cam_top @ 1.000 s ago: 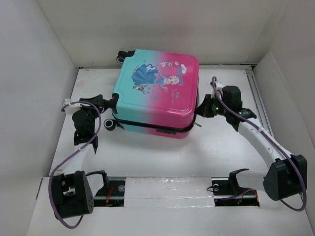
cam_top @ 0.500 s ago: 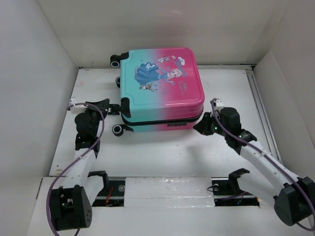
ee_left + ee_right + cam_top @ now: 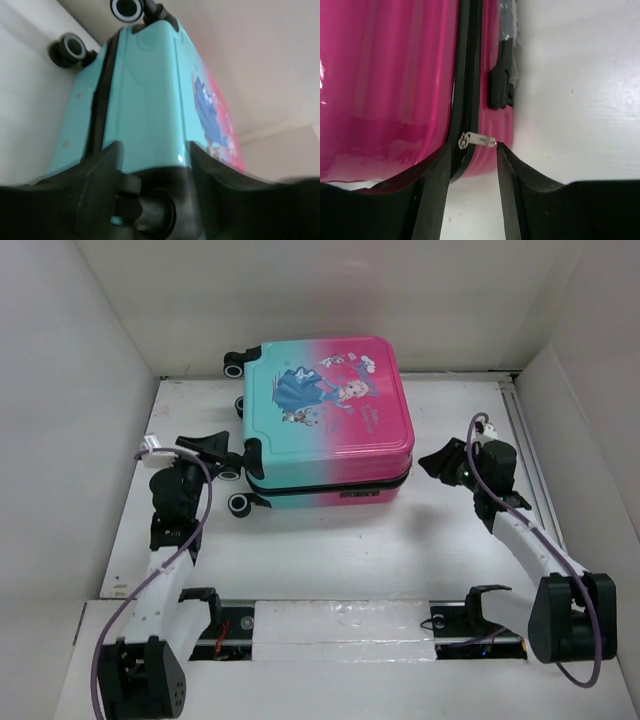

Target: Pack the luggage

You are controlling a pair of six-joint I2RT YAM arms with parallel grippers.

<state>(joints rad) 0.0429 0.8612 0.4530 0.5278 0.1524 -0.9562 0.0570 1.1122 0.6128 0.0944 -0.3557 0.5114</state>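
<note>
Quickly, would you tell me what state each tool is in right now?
Left tool: open, at the luggage's teal corner.
Right tool: open, empty, beside the zipper pull.

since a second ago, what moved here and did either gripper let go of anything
The luggage swung square. The right gripper opened, left its pink side and drew back to the right; the zipper pull lies free in front of it. The left gripper stayed at the teal end.
</note>
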